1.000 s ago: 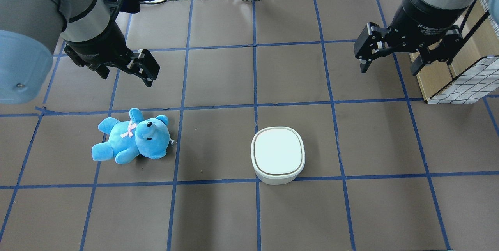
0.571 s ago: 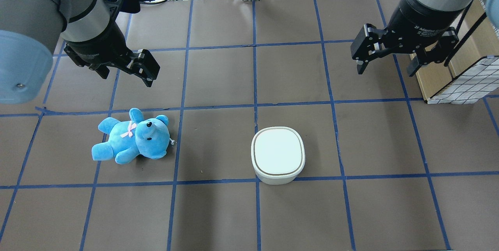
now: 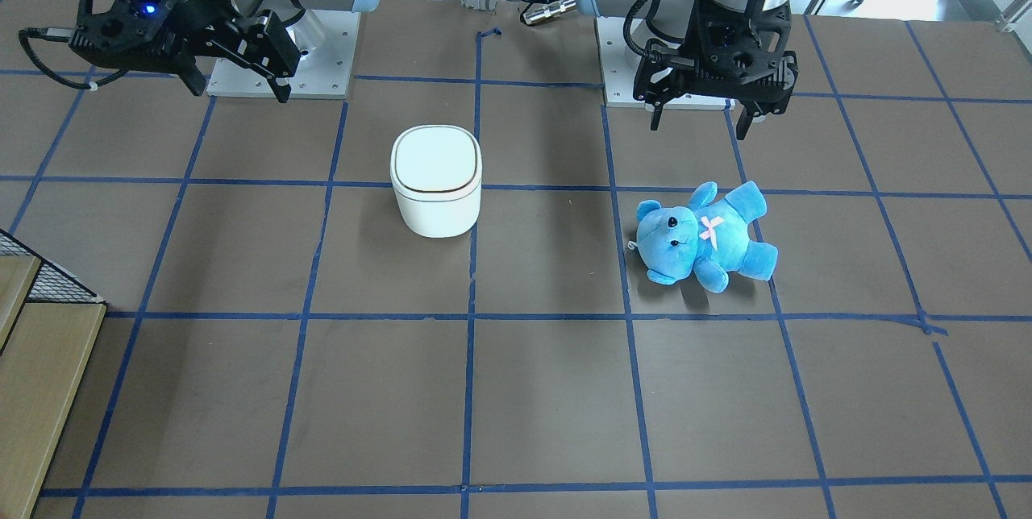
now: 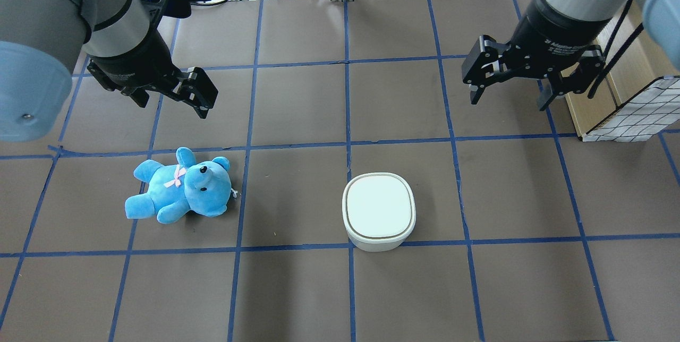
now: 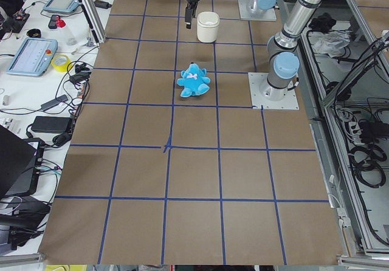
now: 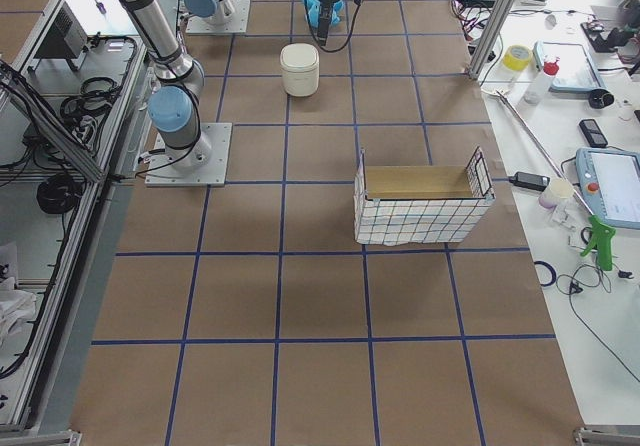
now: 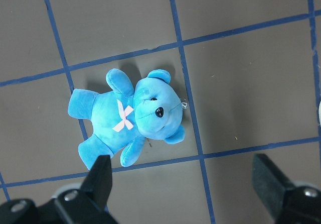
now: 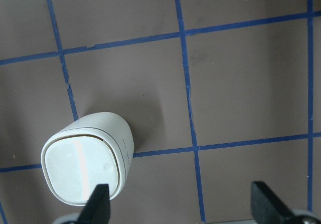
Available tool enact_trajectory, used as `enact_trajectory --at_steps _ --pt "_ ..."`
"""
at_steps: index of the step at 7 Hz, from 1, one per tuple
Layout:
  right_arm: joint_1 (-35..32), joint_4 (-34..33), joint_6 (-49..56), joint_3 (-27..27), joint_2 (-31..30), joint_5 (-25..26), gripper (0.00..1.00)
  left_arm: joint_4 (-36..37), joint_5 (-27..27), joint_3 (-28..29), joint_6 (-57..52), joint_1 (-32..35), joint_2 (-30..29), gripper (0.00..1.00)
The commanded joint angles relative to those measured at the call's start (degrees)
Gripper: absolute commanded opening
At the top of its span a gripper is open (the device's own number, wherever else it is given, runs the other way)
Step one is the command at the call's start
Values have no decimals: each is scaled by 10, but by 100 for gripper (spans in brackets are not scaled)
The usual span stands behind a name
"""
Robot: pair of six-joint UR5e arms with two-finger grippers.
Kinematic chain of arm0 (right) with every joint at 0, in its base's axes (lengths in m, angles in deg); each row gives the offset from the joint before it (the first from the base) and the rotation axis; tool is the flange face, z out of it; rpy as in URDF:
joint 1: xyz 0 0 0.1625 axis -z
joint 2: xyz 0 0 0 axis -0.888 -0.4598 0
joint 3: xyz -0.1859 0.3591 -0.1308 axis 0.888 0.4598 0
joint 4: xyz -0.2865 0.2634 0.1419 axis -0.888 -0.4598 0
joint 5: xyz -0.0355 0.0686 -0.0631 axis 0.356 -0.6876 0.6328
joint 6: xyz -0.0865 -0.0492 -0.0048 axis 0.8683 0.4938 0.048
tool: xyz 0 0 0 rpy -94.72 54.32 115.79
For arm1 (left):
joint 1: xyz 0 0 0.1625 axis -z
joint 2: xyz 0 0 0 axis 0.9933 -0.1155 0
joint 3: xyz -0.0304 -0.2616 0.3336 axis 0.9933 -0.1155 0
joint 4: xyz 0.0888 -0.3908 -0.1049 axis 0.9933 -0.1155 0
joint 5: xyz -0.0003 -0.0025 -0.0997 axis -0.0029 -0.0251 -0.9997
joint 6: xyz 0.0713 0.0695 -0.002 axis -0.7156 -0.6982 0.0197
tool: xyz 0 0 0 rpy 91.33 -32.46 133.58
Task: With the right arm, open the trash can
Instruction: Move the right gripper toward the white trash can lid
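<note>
On the brown taped table [image 4: 297, 108], the right gripper [image 4: 507, 102] hangs wide and empty. The closed trash can [image 4: 379, 212] sits well apart (left of it, nearer the robot). Probably best to centre a fingertip over the lid before touching it.

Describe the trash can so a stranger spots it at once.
On the brown table gridded with blue tape, look near the middle. The trash can is the white rounded-square bin, lid closed; the nearby teddy bear is blue plush.
</note>
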Motion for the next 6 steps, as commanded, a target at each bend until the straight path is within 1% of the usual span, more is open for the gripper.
enact_trajectory --at_steps 1,2,3,4,5,6 --pt "-50 -31 -56 -15 16 -1 99 0 0 0 0 0 0 100" --pt "-69 -63 -57 -39 16 4 89 0 0 0 0 0 0 100" --pt "-81 -91 -86 -65 16 3 74 0 0 0 0 0 0 100" --pt "-98 -125 -116 -91 17 3 50 0 0 0 0 0 0 100" --pt "-111 -140 -117 -117 19 4 36 0 0 0 0 0 0 100" --pt "-117 -160 -135 -138 20 -1 27 0 0 0 0 0 0 100"
